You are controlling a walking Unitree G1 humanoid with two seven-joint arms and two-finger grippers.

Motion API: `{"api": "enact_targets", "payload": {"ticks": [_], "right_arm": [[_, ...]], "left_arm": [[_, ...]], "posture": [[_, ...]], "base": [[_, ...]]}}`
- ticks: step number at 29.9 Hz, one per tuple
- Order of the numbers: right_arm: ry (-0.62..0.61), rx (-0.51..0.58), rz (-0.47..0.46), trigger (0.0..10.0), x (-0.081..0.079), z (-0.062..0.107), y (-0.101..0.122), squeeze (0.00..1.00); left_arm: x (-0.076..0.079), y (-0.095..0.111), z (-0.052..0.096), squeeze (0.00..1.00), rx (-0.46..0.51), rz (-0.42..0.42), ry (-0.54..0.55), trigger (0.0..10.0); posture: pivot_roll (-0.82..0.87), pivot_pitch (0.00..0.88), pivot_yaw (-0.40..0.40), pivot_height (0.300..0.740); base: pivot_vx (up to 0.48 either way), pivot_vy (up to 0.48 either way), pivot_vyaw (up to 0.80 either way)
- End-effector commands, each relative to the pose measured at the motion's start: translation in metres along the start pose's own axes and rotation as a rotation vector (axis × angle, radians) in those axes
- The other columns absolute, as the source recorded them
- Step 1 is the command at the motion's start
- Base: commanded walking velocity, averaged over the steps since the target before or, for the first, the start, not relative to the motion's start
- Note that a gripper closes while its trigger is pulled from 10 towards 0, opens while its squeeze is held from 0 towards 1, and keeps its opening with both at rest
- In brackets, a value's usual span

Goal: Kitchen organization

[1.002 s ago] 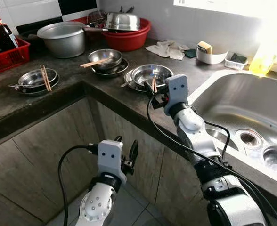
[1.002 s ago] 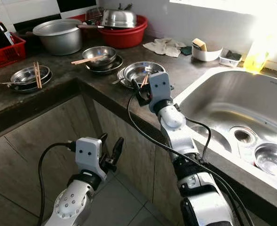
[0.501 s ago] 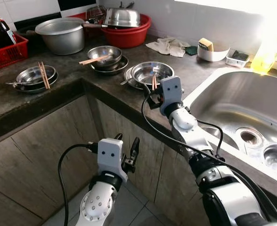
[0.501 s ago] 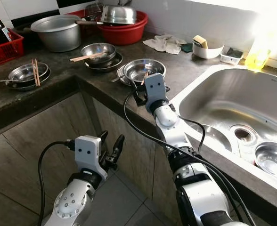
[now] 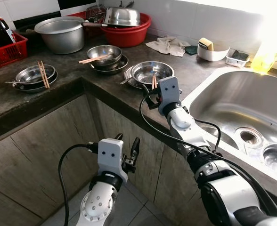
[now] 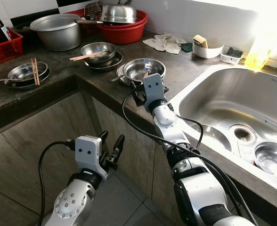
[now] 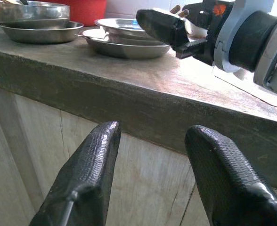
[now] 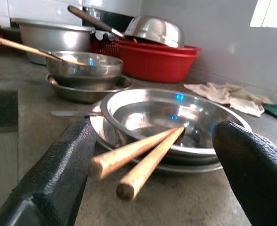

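A steel bowl (image 5: 151, 72) sits on a plate near the counter's front edge, with a pair of wooden chopsticks (image 5: 153, 81) leaning out of it toward me. My right gripper (image 5: 150, 93) is open at the counter edge. In the right wrist view its fingers (image 8: 49, 181) stand on either side of the chopsticks' (image 8: 138, 162) near ends without touching them. My left gripper (image 5: 127, 144) hangs open below the counter, in front of the cabinet door, with nothing between its fingers (image 7: 89, 181).
More steel bowls with chopsticks stand further back (image 5: 104, 54) and at the left (image 5: 34, 75). Behind are a big pot (image 5: 63, 36), a red basin (image 5: 129, 34) and a red crate (image 5: 7, 54) of bottles. A sink (image 5: 237, 106) lies to the right.
My right gripper has moved a little down and left, closer to the chopsticks in the near bowl. The left arm has stayed where it was. The camera shifted slightly.
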State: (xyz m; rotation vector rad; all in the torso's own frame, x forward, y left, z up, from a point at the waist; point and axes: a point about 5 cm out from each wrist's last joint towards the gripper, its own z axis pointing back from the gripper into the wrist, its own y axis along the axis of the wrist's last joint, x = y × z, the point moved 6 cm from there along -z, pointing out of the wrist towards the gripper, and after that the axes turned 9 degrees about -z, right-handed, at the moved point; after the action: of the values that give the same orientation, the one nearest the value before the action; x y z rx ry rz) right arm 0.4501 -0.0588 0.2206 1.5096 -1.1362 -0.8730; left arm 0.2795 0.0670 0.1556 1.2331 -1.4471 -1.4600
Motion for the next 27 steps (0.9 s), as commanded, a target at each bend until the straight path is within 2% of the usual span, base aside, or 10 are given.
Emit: {"api": "enact_targets", "payload": {"ticks": [1, 2, 4, 5, 6, 7, 27], "right_arm": [[0.001, 0.024, 0.013, 10.0, -0.001, -0.004, 0.009, 0.0], [0.0, 0.021, 0.016, 10.0, 0.0, -0.005, 0.008, 0.0], [-0.004, 0.017, 0.016, 7.7, 0.001, -0.005, 0.008, 0.0], [-0.005, 0.017, 0.015, 7.7, 0.001, -0.005, 0.008, 0.0], [-0.006, 0.018, 0.014, 2.6, 0.001, -0.006, 0.008, 0.0], [-0.006, 0.019, 0.014, 0.0, 0.001, -0.006, 0.008, 0.0], [-0.019, 0.047, 0.024, 0.0, 0.006, -0.012, 0.019, 0.0]], "left_arm": [[0.003, 0.003, 0.001, 0.0, 0.009, -0.002, -0.01, 10.0], [0.003, 0.004, 0.001, 0.0, 0.01, -0.002, -0.01, 10.0], [0.003, 0.004, 0.001, 0.0, 0.011, -0.003, -0.01, 10.0], [0.003, 0.004, 0.001, 0.0, 0.011, -0.004, -0.01, 10.0], [0.003, 0.004, 0.001, 0.0, 0.012, -0.004, -0.01, 10.0], [0.003, 0.004, 0.001, 0.0, 0.012, -0.004, -0.01, 10.0], [0.001, 0.002, -0.001, 0.0, 0.007, -0.009, -0.002, 10.0]], "posture": [[0.14, 0.097, -0.025, 0.74], [0.14, 0.097, -0.025, 0.74], [0.14, 0.095, -0.026, 0.74], [0.14, 0.095, -0.026, 0.74], [0.14, 0.094, -0.026, 0.74], [0.14, 0.091, -0.026, 0.74], [0.14, 0.097, -0.028, 0.74]], "base": [[0.0, 0.0, 0.0], [0.0, 0.0, 0.0], [0.0, 0.0, 0.0], [0.0, 0.0, 0.0], [0.0, 0.0, 0.0], [0.0, 0.0, 0.0], [0.0, 0.0, 0.0]]}}
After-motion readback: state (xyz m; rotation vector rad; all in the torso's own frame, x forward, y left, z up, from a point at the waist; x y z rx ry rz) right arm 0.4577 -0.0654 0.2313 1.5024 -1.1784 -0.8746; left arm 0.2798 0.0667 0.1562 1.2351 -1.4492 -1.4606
